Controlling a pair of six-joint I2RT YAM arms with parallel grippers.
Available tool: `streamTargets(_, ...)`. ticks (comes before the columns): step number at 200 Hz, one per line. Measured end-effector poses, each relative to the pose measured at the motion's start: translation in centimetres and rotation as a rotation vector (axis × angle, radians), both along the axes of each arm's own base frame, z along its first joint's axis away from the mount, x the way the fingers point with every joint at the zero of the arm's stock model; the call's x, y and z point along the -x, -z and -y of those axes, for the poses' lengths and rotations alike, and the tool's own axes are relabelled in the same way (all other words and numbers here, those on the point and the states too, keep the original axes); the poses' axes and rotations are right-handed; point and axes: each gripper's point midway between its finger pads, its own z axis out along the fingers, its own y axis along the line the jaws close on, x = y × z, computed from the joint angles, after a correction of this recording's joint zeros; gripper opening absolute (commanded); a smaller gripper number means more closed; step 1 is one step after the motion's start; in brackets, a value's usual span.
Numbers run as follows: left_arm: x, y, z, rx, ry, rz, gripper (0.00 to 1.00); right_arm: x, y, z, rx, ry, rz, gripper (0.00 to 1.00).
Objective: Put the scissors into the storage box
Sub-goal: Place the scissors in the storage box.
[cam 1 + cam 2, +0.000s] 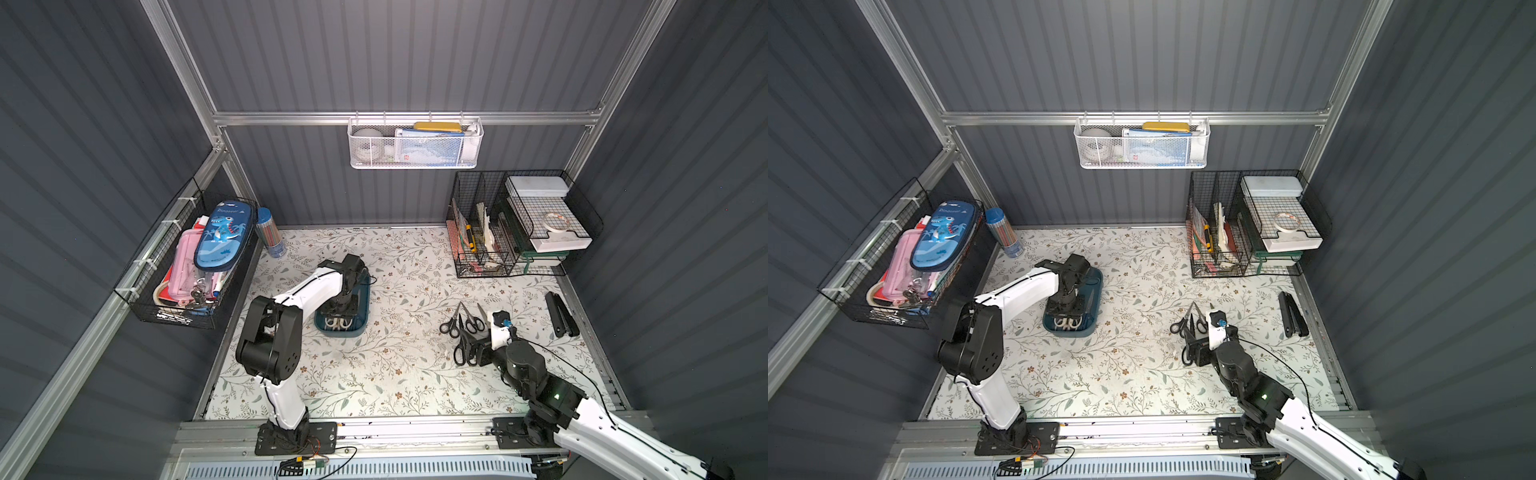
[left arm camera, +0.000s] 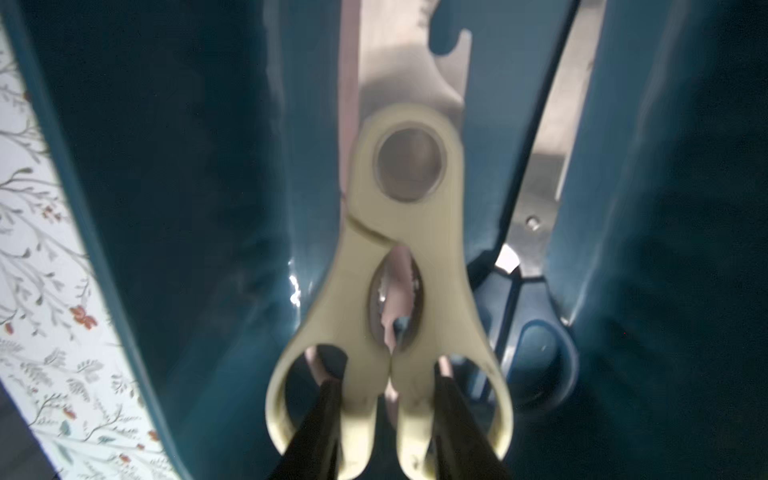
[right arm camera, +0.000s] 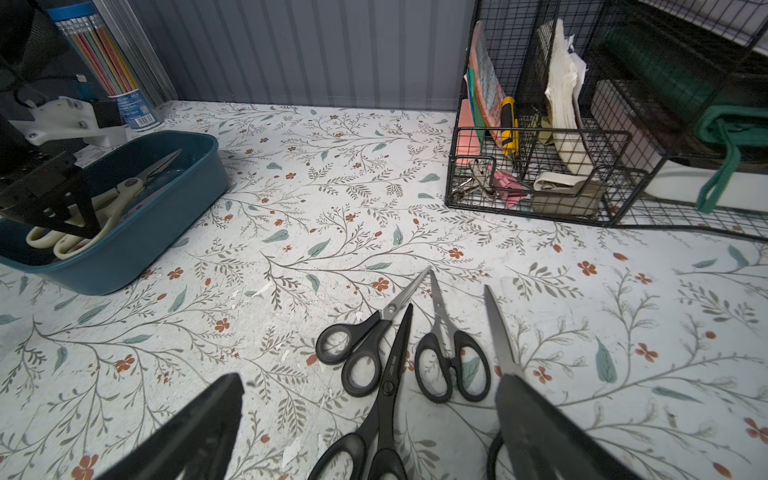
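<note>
Your left gripper (image 2: 388,382) is down inside the box (image 2: 208,208), fingers (image 2: 328,419) poked through the two handle loops of the cream shears (image 2: 409,257), pinching the inner bars between them. The shears lie in the box, blades pointing away from the gripper along the box's length. Under them a pink pair (image 2: 348,104) shows as a strip, and a blue-handled pair (image 2: 536,353) lies beside them against the box wall. In both top views the box (image 1: 366,299) (image 1: 1099,291) sits left of centre on the mat (image 1: 374,374), mostly covered by your left arm (image 1: 307,291), with the cream loops (image 1: 338,323) peeking out at the near end. Your right gripper (image 3: 369,380) is spread wide and holds nothing, low over four black scissors (image 3: 386,395) on the mat, well right of the box. The long pair lies between the fingers, two smaller pairs (image 3: 361,349) (image 3: 451,365) just beyond the tips, and the fourth (image 3: 498,332) runs under one finger; whether it touches, you cannot tell
</note>
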Motion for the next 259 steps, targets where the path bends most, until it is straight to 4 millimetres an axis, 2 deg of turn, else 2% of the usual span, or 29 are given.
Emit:
streamTargets(27, -0.4, 0.6, 1.0, 0.04, 0.01, 0.004, 0.29, 0.0, 0.2, -0.1, 0.004, -0.003, -0.005, 0.99)
streamTargets(61, -0.7, 0.7, 3.7, 0.117, 0.045, 0.026, 0.29, 0.0, 0.6, -0.1, 0.015, -0.005, -0.018, 0.99)
streamTargets(105, 0.3, 2.0, 7.4, 0.149, 0.103, 0.004, 0.29, -0.1, 0.6, -0.3, 0.019, -0.011, -0.022, 0.99)
streamTargets(163, 1.0, 1.7, 11.1, 0.232, 0.102, 0.025, 0.3, -0.1, 0.7, -0.4, 0.026, -0.016, -0.027, 0.99)
streamTargets(195, 1.1, 1.6, 12.2, 0.264, 0.088, 0.031, 0.32, -0.1, 0.8, -0.4, 0.028, -0.017, -0.028, 0.99)
streamTargets(208, 1.1, 1.6, 12.4, 0.272, 0.082, 0.032, 0.36, -0.1, 0.8, -0.4, 0.029, -0.017, -0.03, 0.99)
streamTargets(231, 1.0, 1.5, 12.5, 0.278, 0.067, 0.034, 0.52, -0.1, 0.8, -0.5, 0.029, -0.017, -0.029, 0.99)
streamTargets(259, 0.4, 0.9, 12.9, 0.29, 0.063, 0.055, 0.54, -0.1, 0.8, -0.5, 0.028, -0.018, -0.029, 0.99)
